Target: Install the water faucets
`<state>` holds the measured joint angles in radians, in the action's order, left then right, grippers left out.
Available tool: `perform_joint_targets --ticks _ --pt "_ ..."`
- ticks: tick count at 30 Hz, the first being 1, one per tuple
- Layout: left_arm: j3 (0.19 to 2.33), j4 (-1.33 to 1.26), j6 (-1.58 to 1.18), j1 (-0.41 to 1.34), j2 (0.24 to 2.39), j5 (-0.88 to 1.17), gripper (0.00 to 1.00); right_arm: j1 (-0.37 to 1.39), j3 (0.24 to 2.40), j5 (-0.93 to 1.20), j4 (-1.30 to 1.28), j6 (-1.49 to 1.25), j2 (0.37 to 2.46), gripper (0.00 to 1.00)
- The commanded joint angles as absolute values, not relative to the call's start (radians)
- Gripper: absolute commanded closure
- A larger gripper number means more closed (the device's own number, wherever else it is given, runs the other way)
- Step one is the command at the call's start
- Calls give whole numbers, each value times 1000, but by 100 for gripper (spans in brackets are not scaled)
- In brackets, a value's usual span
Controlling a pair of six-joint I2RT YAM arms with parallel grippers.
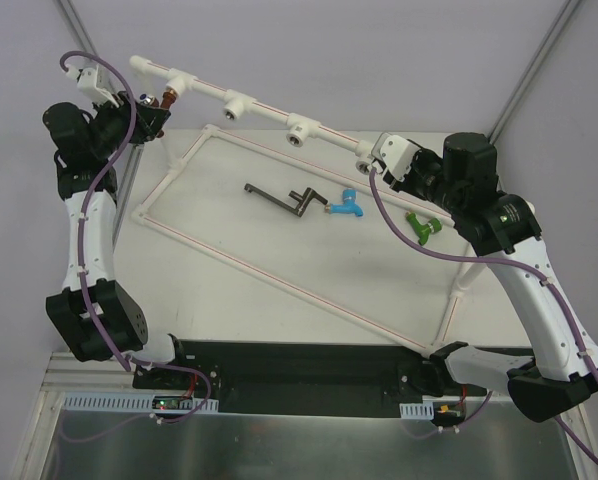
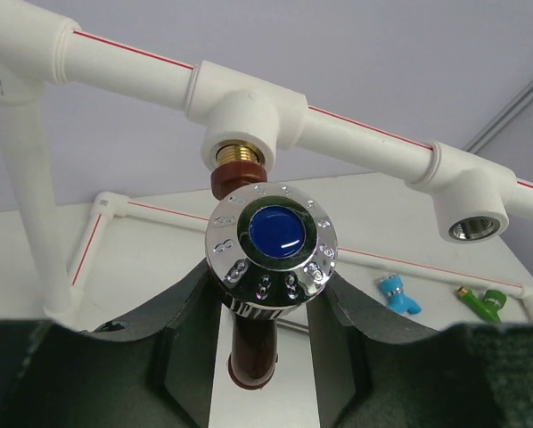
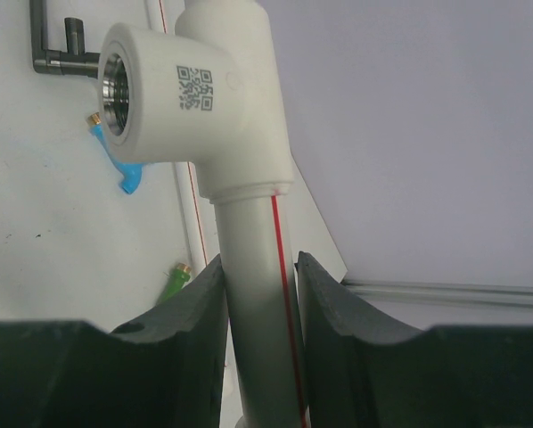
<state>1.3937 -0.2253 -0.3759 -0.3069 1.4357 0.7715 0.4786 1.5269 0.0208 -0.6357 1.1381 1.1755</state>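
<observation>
Red-brown faucet [image 2: 271, 241] sits clamped in left jaws, brass thread entering tee socket [image 2: 245, 125] just beyond them. Right jaws clamped on pipe frame [image 3: 253, 267]. Risk: tilted entry cross-threads; jaws could slip on the shiny knob.

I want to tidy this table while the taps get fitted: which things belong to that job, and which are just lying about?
Job: red-brown tap, blue tap, green tap, dark metal tap, white pipe frame.
Lying about: nothing.
</observation>
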Motion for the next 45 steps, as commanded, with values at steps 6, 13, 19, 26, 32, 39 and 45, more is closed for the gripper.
perform_joint_targets --ticks 6,13,19,26,32,39,45 --pt "1482 -98 -114 -276 1440 713 100 500 1486 83 -784 1088 1181 98" --pt "1491 -41 64 -236 1436 660 100 502 1488 81 -785 1089 1181 98" --pt "1473 -32 207 -226 1420 630 100 503 1488 81 -787 1091 1181 98" --pt "1436 -32 423 -193 1382 588 100 503 1488 83 -787 1091 1183 98" --pt "1384 -31 578 -124 1362 486 100 505 1488 83 -790 1092 1183 98" --pt "1361 -31 704 -80 1359 394 100 503 1489 81 -788 1094 1183 98" --pt "1356 -31 742 -75 1355 356 100 505 1486 78 -790 1094 1183 98"
